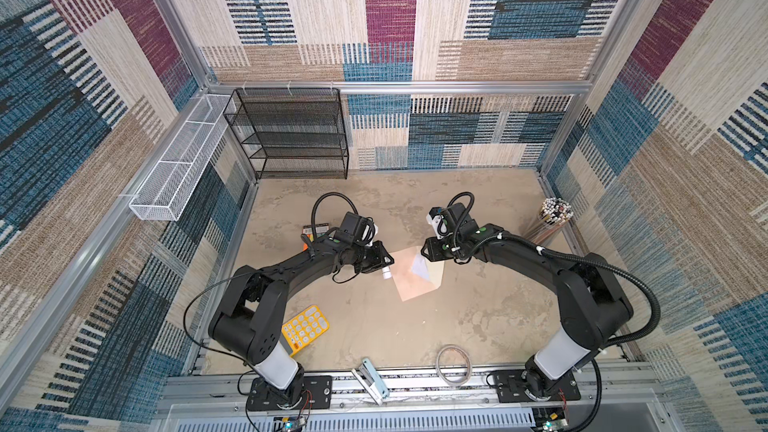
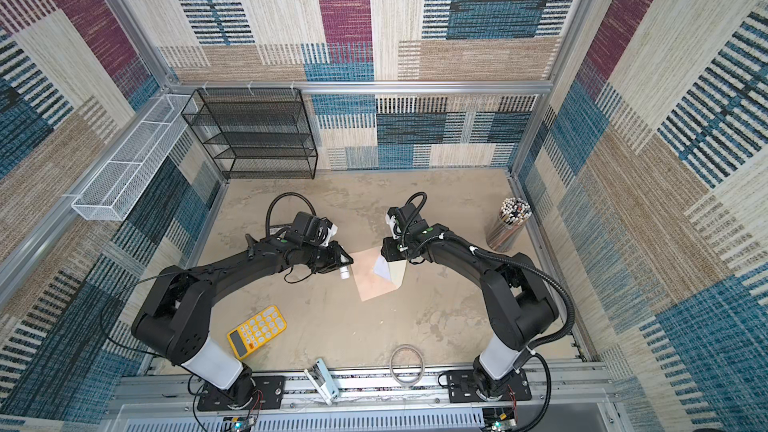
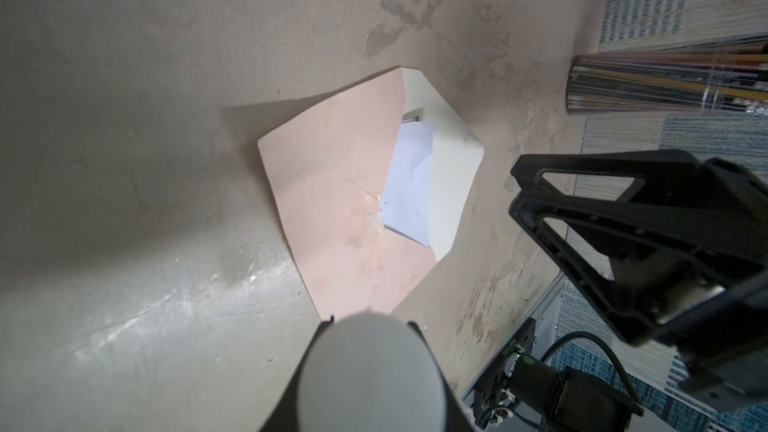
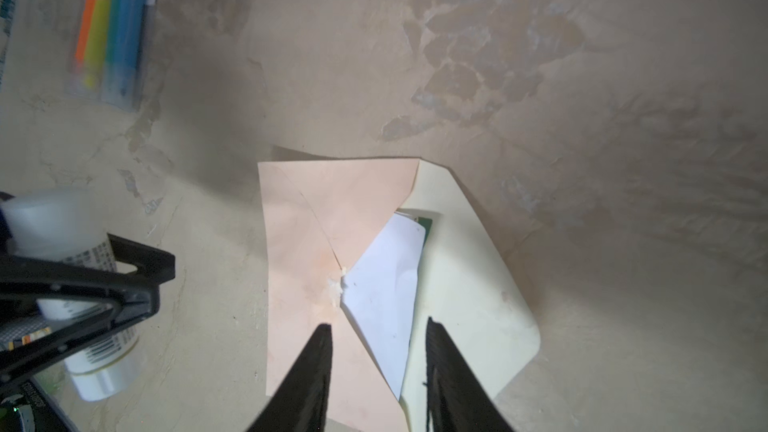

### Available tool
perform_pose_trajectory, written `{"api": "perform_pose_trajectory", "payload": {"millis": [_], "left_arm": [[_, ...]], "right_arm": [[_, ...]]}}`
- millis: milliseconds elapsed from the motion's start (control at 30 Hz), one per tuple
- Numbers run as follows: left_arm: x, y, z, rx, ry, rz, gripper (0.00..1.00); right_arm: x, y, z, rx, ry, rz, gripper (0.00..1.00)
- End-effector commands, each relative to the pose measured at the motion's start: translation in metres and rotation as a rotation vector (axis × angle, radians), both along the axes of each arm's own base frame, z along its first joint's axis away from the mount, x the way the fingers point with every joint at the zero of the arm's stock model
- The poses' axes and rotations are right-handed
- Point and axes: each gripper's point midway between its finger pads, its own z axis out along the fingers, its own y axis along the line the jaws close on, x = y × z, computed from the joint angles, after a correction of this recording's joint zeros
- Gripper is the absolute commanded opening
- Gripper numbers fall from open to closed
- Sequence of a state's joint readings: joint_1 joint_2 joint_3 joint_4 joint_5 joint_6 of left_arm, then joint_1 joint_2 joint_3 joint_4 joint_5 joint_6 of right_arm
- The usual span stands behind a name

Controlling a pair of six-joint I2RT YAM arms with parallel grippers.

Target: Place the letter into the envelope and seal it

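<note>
In both top views you see the envelope (image 1: 409, 284) lying flat near the middle of the bench (image 1: 374, 338), between the two arms. Its cream flap (image 1: 437, 274) is open toward the right arm, and the letter (image 1: 419, 268) sits partly inside with a white corner showing. Your left claw (image 1: 384, 265) is at the envelope's left edge, clamped on a white bottle (image 1: 386, 274), and your right claw (image 1: 424, 254) hangs over the flap side. A yellow calculator (image 2: 257, 331) lies well apart, near the left arm's base. In the left wrist view the white bottle (image 3: 361, 371) fills the foreground, gripped, just by the envelope's (image 3: 332, 209) near corner, and the letter (image 3: 407, 184) lies tucked between the pink front and the flap (image 3: 453, 184). In the right wrist view your right claw (image 4: 378, 326) stands moderately wide and holds nothing. Its fingers (image 4: 322, 351) straddle the exposed part of the letter (image 4: 382, 292); whether they touch the paper you cannot tell. A green strip of the letter's border shows at the envelope's mouth.
</note>
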State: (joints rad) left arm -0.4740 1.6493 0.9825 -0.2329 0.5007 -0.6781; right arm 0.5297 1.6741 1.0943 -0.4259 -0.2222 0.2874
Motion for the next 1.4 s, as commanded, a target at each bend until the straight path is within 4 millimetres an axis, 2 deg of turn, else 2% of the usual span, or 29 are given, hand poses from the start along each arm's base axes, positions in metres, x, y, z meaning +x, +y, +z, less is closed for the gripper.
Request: {"api": "perform_pose_trajectory", "payload": {"millis": [0, 433, 633, 1000, 1367], "left_arm": [[0.002, -0.006, -0.008, -0.017, 0.009, -0.019, 0.10], [-0.001, -0.005, -0.052, 0.041, 0.099, -0.055, 0.10], [0.002, -0.005, -0.060, 0.062, 0.109, -0.061, 0.12], [0.007, -0.007, -0.072, 0.084, 0.136, -0.078, 0.11], [0.009, -0.009, -0.072, 0.074, 0.138, -0.094, 0.11]], "right_arm": [[-0.005, 0.001, -0.009, -0.001, 0.054, 0.004, 0.41], [-0.014, 0.002, -0.037, -0.024, 0.144, 0.024, 0.37], [-0.012, 0.002, -0.044, -0.040, 0.157, 0.024, 0.37], [-0.006, 0.007, -0.057, -0.049, 0.176, 0.041, 0.25], [-0.013, 0.021, -0.061, 0.024, 0.226, 0.075, 0.21]]}}
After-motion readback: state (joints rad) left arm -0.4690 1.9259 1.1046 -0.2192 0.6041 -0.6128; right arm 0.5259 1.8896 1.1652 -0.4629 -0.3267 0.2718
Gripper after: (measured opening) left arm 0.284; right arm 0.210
